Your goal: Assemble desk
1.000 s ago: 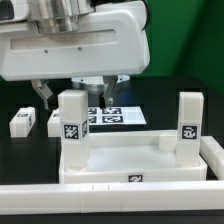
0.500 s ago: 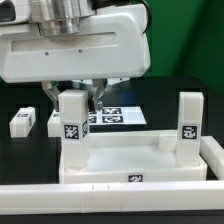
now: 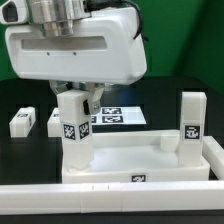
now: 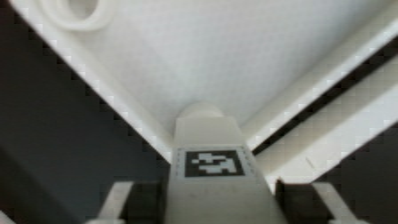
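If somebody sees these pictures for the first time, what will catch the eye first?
The big white gripper fills the top of the exterior view, its fingers closed on a tagged square leg. This leg stands upright at a corner of the tabletop, on the exterior view's left. A second leg stands upright at the other near corner, on the exterior view's right.

Fingers point(image 3: 90, 98) drawn in from wide apart, now pressed against both sides of the desk leg point(image 3: 72, 128) at 9 o'clock in the exterior view, arm's white housing point(image 3: 75, 50) tilted a little.
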Robot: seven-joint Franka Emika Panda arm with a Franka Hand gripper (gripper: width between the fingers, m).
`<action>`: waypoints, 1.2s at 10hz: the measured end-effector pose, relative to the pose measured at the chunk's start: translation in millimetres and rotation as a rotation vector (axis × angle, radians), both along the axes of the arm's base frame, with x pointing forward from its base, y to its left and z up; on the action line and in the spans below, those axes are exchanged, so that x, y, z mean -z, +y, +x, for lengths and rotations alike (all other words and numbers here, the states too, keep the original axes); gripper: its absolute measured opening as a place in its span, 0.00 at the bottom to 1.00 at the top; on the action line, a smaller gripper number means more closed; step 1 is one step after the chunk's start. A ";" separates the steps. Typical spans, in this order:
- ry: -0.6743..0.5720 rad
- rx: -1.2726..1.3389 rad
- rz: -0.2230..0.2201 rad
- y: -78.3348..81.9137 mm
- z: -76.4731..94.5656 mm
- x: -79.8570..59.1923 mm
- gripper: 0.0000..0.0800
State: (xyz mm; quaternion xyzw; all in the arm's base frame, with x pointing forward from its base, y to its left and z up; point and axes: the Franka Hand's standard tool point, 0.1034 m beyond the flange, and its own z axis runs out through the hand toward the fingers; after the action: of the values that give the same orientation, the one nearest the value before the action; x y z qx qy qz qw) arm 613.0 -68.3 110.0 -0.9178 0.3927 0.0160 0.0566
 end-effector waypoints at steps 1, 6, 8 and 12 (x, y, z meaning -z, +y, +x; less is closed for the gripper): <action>0.008 0.168 0.018 1.4 4.2 -0.9 0.36; 0.022 0.813 0.070 34.9 20.0 2.4 0.36; 0.026 0.994 0.101 36.7 22.4 3.4 0.36; 0.009 0.908 0.102 37.9 21.5 3.6 0.56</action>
State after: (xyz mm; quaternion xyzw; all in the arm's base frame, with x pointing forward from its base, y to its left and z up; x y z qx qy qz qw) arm 634.5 -30.3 106.4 -0.6485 0.7544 0.0129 0.1011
